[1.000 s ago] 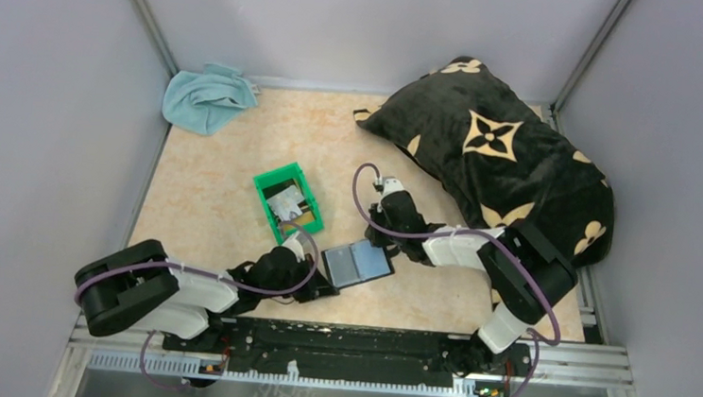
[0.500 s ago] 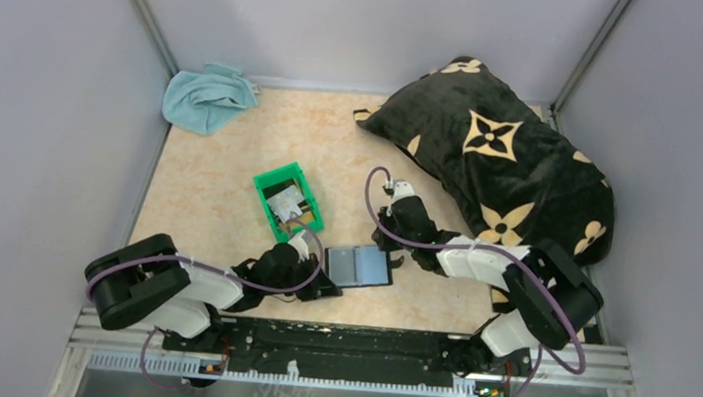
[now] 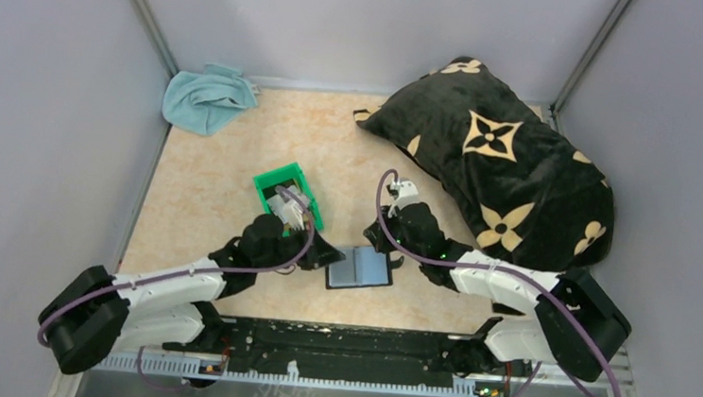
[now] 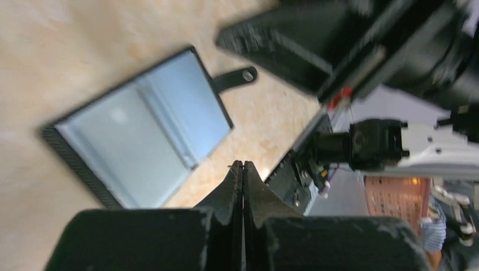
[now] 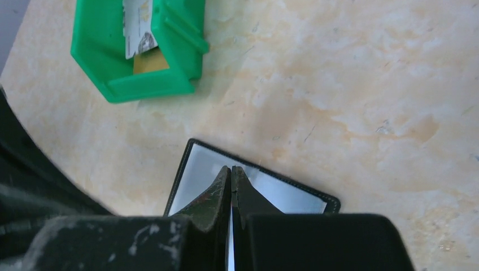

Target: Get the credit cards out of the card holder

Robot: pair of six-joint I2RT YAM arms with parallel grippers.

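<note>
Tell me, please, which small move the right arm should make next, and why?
Probably lower the right gripper to the card holder. Its jaws are shut over the open holder, whose grey-blue panels show no card, while credit cards already lie in the green bin. A hidden card cannot be excluded.

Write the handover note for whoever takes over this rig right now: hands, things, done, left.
Left hand: shut, empty, beside the card holder.
Right hand: shut, empty, tips over the holder's edge; no contact.
Holder: open flat on the table, grey-blue panels up.
Credit cards: in the green bin.
Done: cards in the bin; no card shows on the panels.
Left: check the pockets for hidden cards, then retract.
</note>
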